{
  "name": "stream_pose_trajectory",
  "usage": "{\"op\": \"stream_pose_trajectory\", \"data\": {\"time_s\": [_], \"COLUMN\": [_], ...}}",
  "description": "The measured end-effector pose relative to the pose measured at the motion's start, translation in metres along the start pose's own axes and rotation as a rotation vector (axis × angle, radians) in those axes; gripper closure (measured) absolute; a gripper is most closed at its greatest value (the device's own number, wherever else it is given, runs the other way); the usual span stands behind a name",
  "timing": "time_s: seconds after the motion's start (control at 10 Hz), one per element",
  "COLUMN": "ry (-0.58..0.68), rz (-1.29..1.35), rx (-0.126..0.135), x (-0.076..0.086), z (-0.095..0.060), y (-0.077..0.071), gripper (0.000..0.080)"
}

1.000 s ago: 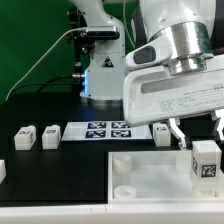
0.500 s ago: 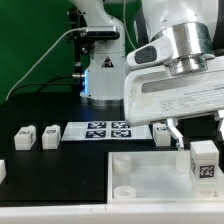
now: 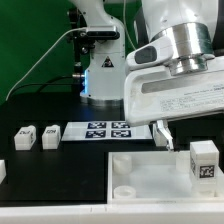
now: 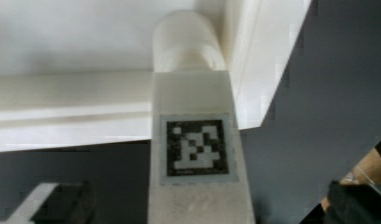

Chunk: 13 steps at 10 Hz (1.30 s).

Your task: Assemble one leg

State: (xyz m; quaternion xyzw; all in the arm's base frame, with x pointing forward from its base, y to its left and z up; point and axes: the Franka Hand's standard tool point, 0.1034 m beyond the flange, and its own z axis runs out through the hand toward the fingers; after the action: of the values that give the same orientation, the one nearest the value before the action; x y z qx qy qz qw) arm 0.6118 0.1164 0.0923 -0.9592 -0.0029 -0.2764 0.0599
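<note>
- The leg point(image 3: 204, 160) stands upright just below the hand point(image 4: 208, 198), between its fingers, at a corner of the tray point(image 3: 140, 172).
- The hand is spread wide, touching neither side.
- I'd say keep it centred, grip the flat sides squarely, and hold the leg plumb.

No words or numbers are legible; only black-and-white square tags point(image 4: 199, 150) show, on the small white plastic leg point(image 3: 204, 160) and the flat white marker board point(image 3: 105, 130).

Smooth matt white plastic leg point(image 3: 204, 158)
</note>
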Motion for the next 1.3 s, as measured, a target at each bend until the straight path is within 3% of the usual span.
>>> {"op": "stream_pose_trajectory", "data": {"time_s": [0.5, 0.7, 0.8, 1.3], "ry": [-0.039, -0.074, -0.138, -0.138], "rz": [0.003, 0.009, 0.014, 0.014], "rx": [0.002, 0.007, 0.012, 0.012], "x": [-0.002, 0.014, 0.01, 0.01], "z": [0.0, -0.015, -0.017, -0.017], "y": [0.001, 0.002, 0.0, 0.0], "gripper": [0.0151, 0.0151, 0.0151, 0.0151]}}
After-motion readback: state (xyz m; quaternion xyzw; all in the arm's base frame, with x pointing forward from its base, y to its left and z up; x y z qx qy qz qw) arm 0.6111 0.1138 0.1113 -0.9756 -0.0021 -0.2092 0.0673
